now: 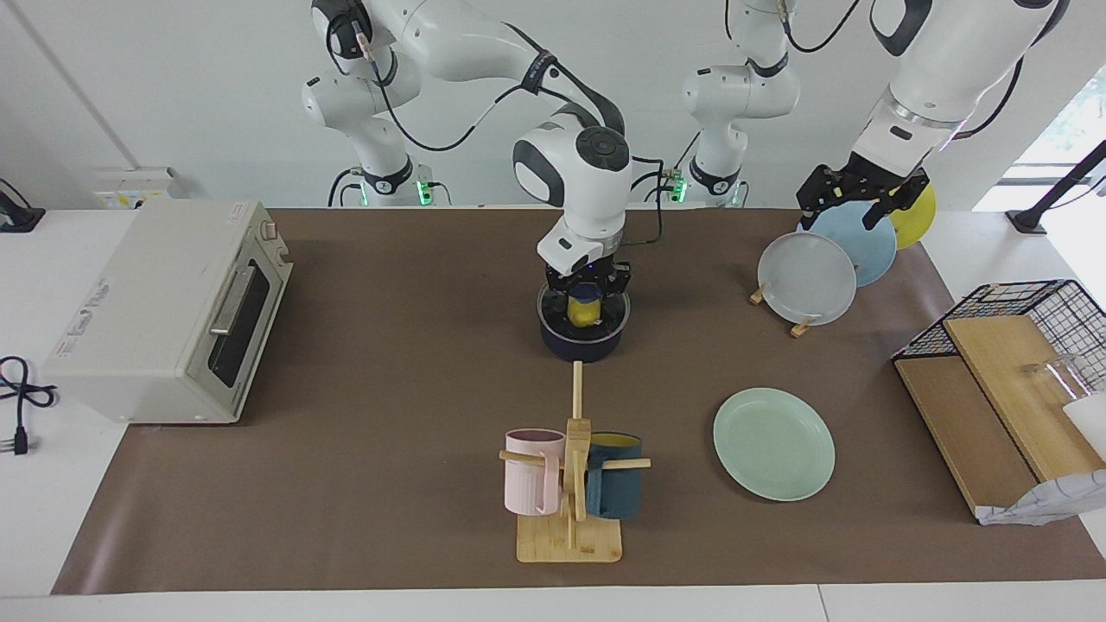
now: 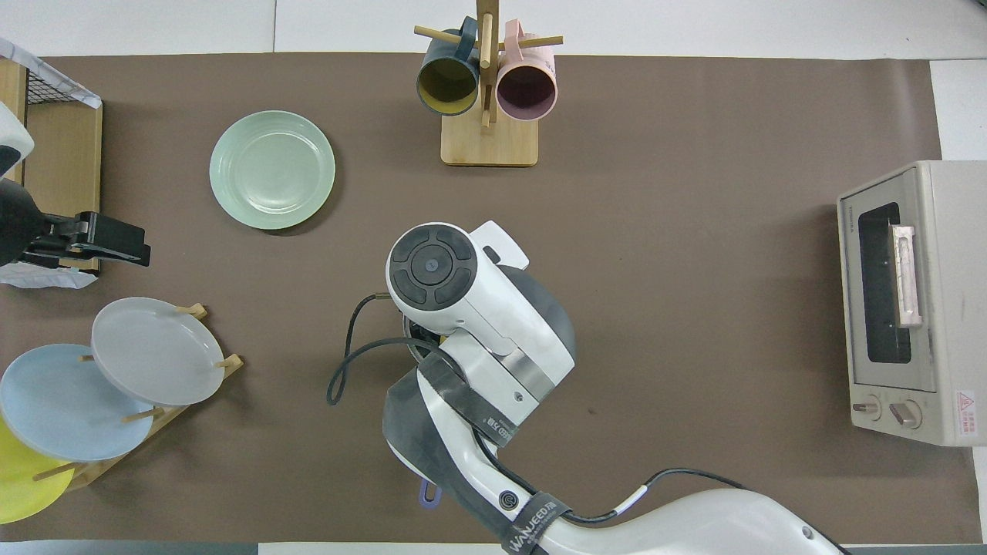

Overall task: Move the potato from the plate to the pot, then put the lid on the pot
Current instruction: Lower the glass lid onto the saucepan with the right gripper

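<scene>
Glass lid [image 1: 584, 313] lies straight under my right gripper [image 1: 587, 298] — fingers clamped on its knob (left gripper [image 1: 861, 200] waits over racked plates, fingers unreadable) — atop the pot [image 1: 581, 341].

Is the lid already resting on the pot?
Touching. In the facing view, the lid sits on the pot, no gap between rims; the right pincer is over its knob.
</scene>
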You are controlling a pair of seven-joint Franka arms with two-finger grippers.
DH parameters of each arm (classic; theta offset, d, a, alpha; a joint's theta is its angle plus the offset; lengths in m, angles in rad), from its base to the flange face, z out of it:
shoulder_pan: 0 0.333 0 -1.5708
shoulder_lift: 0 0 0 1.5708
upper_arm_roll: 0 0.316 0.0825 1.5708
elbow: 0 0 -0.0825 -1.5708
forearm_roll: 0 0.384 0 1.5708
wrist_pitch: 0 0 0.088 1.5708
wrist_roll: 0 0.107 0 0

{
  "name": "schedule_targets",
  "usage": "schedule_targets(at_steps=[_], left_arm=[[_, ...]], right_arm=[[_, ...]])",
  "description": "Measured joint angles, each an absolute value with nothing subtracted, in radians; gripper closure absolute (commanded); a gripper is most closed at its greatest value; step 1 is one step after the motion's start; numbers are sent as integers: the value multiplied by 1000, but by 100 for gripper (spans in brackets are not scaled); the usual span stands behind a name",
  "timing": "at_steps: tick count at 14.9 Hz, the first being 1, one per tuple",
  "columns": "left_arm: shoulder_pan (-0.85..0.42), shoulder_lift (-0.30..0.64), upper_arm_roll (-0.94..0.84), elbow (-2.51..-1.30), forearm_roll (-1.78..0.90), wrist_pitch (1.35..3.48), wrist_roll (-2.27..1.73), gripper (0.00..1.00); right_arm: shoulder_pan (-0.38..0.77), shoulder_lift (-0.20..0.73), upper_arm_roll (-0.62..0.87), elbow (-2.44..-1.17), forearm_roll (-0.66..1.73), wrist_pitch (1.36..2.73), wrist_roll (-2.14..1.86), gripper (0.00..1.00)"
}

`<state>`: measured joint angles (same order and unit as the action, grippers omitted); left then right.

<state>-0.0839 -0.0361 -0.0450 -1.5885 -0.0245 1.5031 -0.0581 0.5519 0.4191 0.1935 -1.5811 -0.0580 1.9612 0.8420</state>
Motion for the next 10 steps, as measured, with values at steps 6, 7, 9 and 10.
schedule_targets(at_steps=[6, 7, 9, 10], left_arm=[[-84, -36, -45, -1589, -24, 1503, -58, 0], [-84, -36, -45, -1589, -24, 1503, -58, 0], [-84, -36, -45, -1589, -24, 1503, -58, 0], [-84, -36, -45, -1589, -24, 1503, -58, 0]], right_arm=[[536, 414, 193, -1581, -58, 1967, 842, 0], [529, 408, 193, -1572, -58, 1966, 842, 0], [498, 379, 192, -1559, -58, 1955, 842, 0], [478, 360, 191, -1551, -58, 1939, 842, 0]])
